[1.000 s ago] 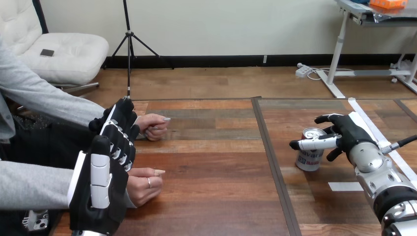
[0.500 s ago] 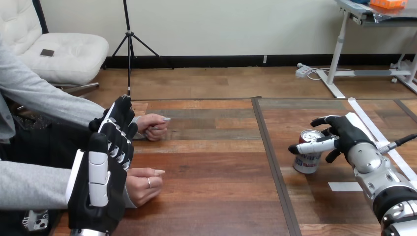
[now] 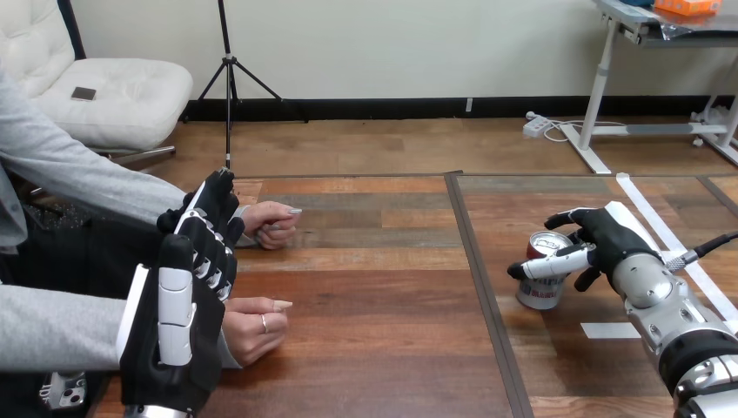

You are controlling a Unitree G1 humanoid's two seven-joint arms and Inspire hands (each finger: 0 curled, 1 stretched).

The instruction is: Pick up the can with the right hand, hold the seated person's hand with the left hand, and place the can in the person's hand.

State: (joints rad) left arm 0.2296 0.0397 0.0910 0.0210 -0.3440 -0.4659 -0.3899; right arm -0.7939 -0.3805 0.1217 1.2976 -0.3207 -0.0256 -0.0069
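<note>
A silver can (image 3: 538, 291) with a red band stands on the right half of the wooden table (image 3: 383, 296). My right hand (image 3: 609, 239) is shut on it: the thumb lies across the can's front and the fingers curl behind its top. My left hand (image 3: 178, 331) stands upright at the view's left, open, its thumb side toward me and its fingers straight. It covers the wrist of the person's nearer hand (image 3: 257, 324), a loose fist resting on the table. The person's farther hand (image 3: 274, 225), also closed, lies just right of my left fingertips.
A dark seam (image 3: 477, 270) runs front to back down the table, left of the can. A white tape patch (image 3: 611, 330) lies near my right forearm, and a white tape line (image 3: 648, 218) runs along the right side.
My right hand has moved left and nearer to me, and the can has moved with it. My left hand and the person's hands have hardly moved.
</note>
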